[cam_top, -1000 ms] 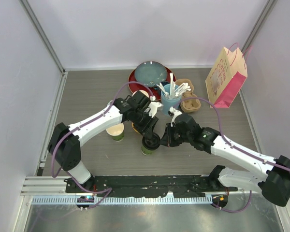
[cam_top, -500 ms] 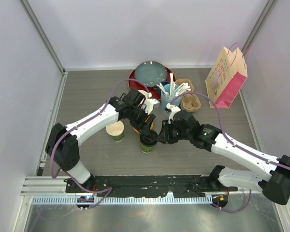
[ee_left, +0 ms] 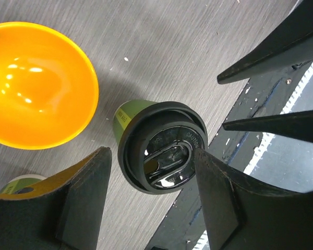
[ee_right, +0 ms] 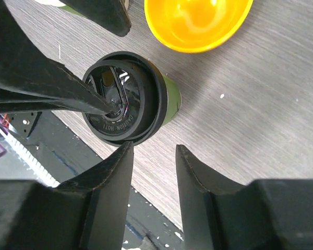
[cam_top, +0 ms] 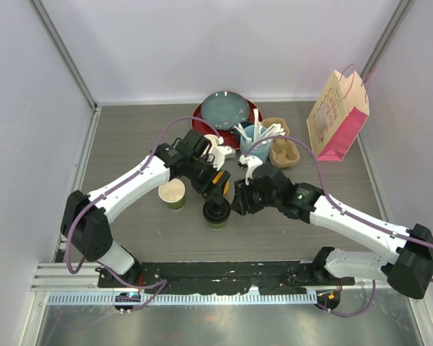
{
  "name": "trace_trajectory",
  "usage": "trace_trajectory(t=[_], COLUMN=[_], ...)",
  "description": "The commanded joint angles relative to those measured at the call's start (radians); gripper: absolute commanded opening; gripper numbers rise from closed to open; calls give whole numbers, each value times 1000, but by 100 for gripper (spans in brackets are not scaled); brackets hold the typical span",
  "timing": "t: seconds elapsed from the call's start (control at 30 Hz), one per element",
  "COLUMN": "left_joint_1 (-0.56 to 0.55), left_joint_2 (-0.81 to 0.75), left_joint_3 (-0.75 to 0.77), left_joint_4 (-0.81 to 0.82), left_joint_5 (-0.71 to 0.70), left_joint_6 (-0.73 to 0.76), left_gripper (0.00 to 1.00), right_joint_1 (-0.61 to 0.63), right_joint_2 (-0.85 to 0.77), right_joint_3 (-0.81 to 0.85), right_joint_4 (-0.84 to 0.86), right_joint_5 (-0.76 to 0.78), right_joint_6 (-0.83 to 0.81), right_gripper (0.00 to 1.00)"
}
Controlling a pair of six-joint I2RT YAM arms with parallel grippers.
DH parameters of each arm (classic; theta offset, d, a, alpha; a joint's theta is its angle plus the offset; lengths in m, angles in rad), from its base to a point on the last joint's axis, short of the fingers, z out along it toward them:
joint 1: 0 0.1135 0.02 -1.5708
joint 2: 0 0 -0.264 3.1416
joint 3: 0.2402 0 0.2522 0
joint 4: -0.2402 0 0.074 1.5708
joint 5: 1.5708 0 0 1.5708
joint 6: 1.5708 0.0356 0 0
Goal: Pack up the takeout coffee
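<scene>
One takeout coffee, a dark green cup with a black lid (cam_top: 216, 213), stands upright near the table's front. It shows in the left wrist view (ee_left: 161, 147) and in the right wrist view (ee_right: 126, 98). The second green cup (cam_top: 172, 194) stands open, without a lid, to its left; its rim shows in the left wrist view (ee_left: 14, 185). My left gripper (cam_top: 217, 193) is open just above the lidded cup, its fingers (ee_left: 83, 200) spread less wide than the lid. My right gripper (cam_top: 237, 203) is open and empty beside the cup's right side, with one fingertip (ee_right: 115, 172) close to the lid's rim.
An orange bowl (ee_left: 36, 83) sits just behind the lidded cup, mostly under my left arm. Behind stand stacked plates (cam_top: 224, 112), a light-blue cup of white utensils (cam_top: 254, 150) and a brown cardboard cup carrier (cam_top: 283, 153). A pink paper bag (cam_top: 337, 115) stands at the back right.
Both grippers have shifted a little to the left. The lidded cup now stands slightly further left. The left gripper has opened wider over it.
</scene>
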Motion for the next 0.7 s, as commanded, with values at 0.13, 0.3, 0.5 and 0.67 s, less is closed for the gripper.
trace_trajectory(t=[0.13,0.3,0.5,0.67], left_joint_1=[84,125,124,102], left_joint_2=[-58,-72,-60,-57], left_joint_3=[129,109,17,-22], left_joint_4=[-146,-209,-177,-123], left_joint_5=[-59,-59,59,98], left_joint_6=[5,-1,-41,-83], left_gripper=[70,63,56,49], right_joint_1=[30,41,41,42], right_joint_2=[88,152,194,183], right_joint_3=[109,144,137,97], right_joint_4=[125,143,151,203], right_joint_5=[-24,-24,-58,-75], right_joint_6=[-226,-280,-280,-242], right_gripper=[51,49,44,41])
